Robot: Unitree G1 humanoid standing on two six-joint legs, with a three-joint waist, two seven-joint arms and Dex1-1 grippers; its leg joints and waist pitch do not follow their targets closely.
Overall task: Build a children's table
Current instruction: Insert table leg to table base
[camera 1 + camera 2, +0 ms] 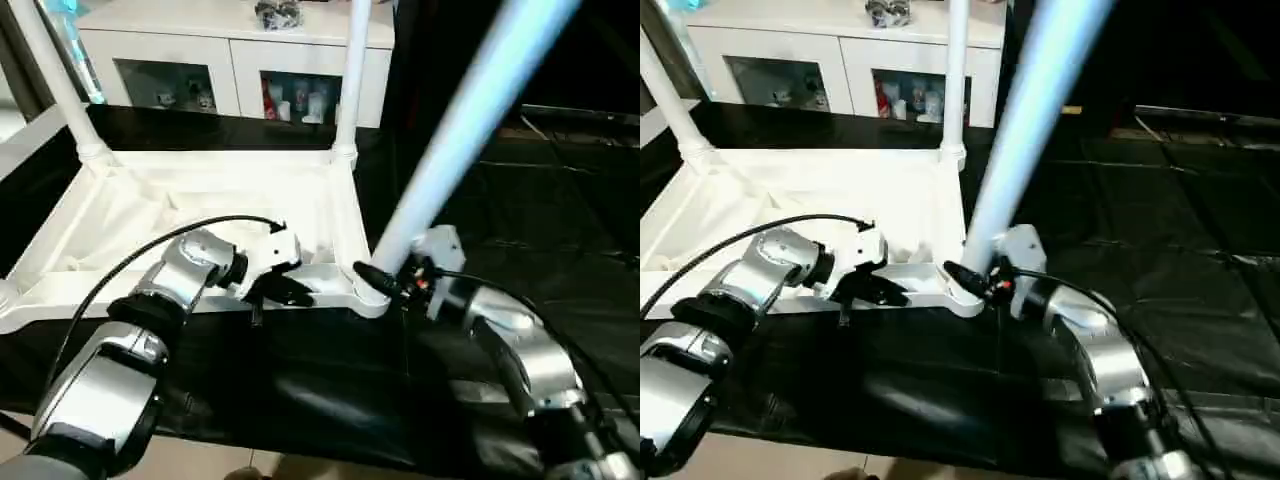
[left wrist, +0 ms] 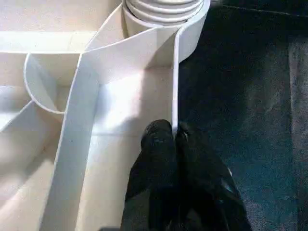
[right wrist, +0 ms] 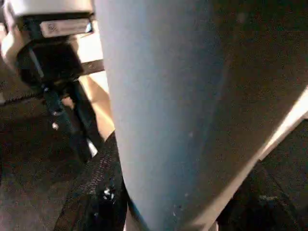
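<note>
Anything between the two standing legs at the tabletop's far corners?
Just the tabletop's far rim between left leg and right leg, per the left eye view.

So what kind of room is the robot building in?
Probably a room in a home or a test room set up like one. A white cabinet with glass doors holds small bottles, and the upside-down tabletop lies on a work surface covered in a black sheet.
</note>
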